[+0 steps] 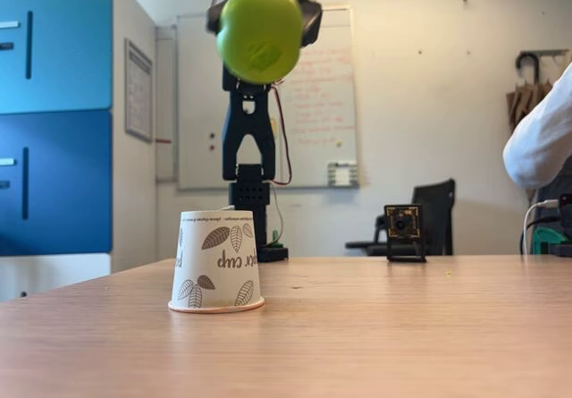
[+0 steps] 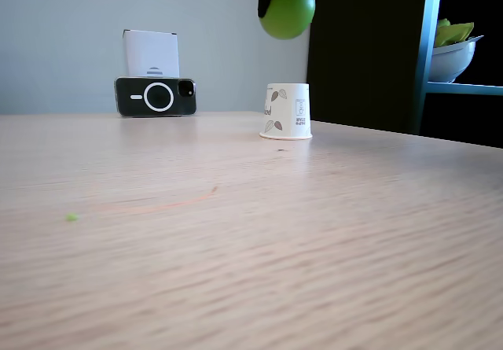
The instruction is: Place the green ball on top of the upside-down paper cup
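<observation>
While the upside-down paper cup (image 1: 216,260) stands rim-down on the wooden table (image 1: 375,326), the black gripper (image 1: 262,15) hangs high above it, its fingers closed around the green ball (image 1: 260,32), which hides most of them in a fixed view. In that view the ball sits slightly right of the cup and well clear of its upturned base; in the other fixed view the ball (image 2: 288,6) is near the top edge, almost straight above the cup (image 2: 286,112). Far on the table, a small camera (image 1: 405,232) stands to the right, and a phone (image 2: 156,97) lies on its side left of the cup.
</observation>
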`<control>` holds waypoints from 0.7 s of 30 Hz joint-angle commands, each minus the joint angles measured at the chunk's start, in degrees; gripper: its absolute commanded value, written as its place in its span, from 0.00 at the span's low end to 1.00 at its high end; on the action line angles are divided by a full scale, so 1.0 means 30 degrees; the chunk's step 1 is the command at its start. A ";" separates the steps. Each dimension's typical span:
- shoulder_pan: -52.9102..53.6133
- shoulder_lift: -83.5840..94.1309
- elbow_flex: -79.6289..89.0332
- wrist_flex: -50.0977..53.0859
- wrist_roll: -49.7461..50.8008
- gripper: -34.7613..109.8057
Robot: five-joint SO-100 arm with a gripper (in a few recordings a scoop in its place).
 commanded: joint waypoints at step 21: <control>-0.0293 -0.1289 0.2344 0.0117 -0.0029 0.45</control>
